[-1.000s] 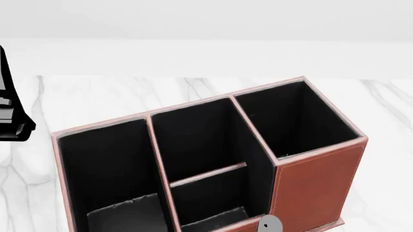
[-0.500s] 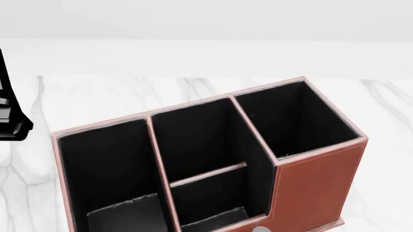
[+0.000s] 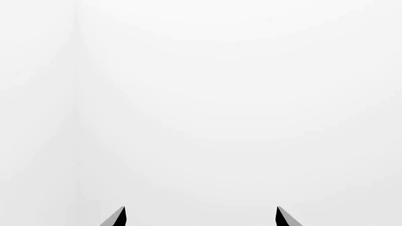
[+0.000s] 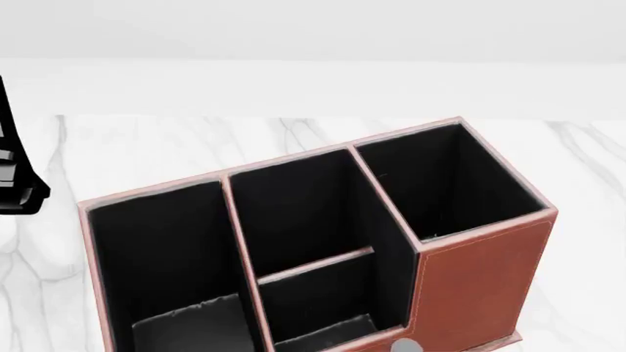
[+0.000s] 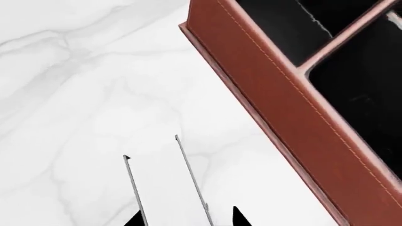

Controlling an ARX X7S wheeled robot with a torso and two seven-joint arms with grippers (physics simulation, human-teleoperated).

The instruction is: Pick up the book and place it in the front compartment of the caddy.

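Caddy [image 4: 479,271] sits on the white marble table [image 4: 146,147], turned at an angle in the head view, reddish-brown outside with pale stitched rims. It has four cells: a big one on the left [image 4: 161,257], a tall one on the right [image 4: 445,183], and the middle split by a low divider into a far cell [image 4: 303,213] and a smaller near cell [image 4: 323,308]. All four show only black lining, with a greyer floor low in the left and near cells. Book [image 5: 164,188] is not in the caddy. It shows only in the right wrist view, edge-on, as two thin dark cover lines with the white page edge between them, over bare table just beside the caddy's stitched outer wall and apart from it. Right hand [image 5: 185,219] has the book: its black fingertips [image 5: 133,220] sit on either side of the covers, narrowly spread to about the book's thickness, though contact on one side is hard to confirm. Left hand [image 3: 201,217] is wide open, two black fingertips [image 3: 119,217] far apart with nothing between them and only blank white in front. In the head view a black part of the left arm [image 4: 15,183] shows at the left edge, well left of the caddy. A small grey round part [image 4: 406,346] pokes up at the bottom edge, by the caddy's near wall; cannot tell what it is.
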